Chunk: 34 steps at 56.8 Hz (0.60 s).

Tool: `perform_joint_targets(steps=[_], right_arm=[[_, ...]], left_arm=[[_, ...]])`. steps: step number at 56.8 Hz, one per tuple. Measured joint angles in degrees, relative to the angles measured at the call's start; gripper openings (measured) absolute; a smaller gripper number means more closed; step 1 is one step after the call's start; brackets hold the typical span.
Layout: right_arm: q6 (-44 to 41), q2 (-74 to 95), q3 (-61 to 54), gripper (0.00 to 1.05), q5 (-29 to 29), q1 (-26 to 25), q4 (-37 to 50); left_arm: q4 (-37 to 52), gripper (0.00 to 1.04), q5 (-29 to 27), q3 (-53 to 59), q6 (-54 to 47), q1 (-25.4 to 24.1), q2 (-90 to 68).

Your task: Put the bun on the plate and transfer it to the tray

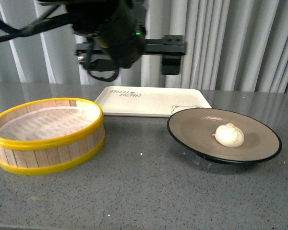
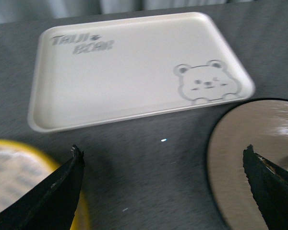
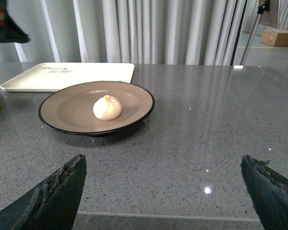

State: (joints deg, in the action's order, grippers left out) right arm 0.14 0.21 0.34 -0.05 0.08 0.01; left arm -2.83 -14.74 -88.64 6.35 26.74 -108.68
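Note:
The cream-white bun rests on the black-rimmed grey-brown plate at the right of the grey table. Behind it lies the cream tray with grey lettering and a bear face, nothing on it. My left gripper hangs open above the table between the steamer and the plate, short of the tray. My right gripper is open near the table's front edge, well away from the plate. In the front view the left arm's dark body is at the top; its fingers are hidden.
A round wooden steamer with a yellow rim and a white liner stands at the left. Grey curtains hang behind the table. A cardboard box and a stand are off to the far right.

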Motion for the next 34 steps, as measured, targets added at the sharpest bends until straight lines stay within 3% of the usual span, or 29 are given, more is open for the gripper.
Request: perform_joint_targets(steps=[16,20,24,34], right_arm=[[0.00,0.00,0.00,0.96,0.00,0.00,0.00],[0.00,0.00,0.00,0.96,0.00,0.00,0.00],[0.00,0.00,0.00,0.96,0.02,0.00,0.00],[0.00,0.00,0.00,0.96,0.00,0.00,0.00]], left_arm=[[-0.13,0.98,-1.09,2.27,1.79,-0.94,1.86],[17.51,0.85,-7.58,11.10,-2.12,-1.05,4.28],[31.69,0.72,-6.80,21.68,-3.87,-2.38,8.61],[46.47,0.43,-3.74,41.51,-5.27,-8.24,20.17]])
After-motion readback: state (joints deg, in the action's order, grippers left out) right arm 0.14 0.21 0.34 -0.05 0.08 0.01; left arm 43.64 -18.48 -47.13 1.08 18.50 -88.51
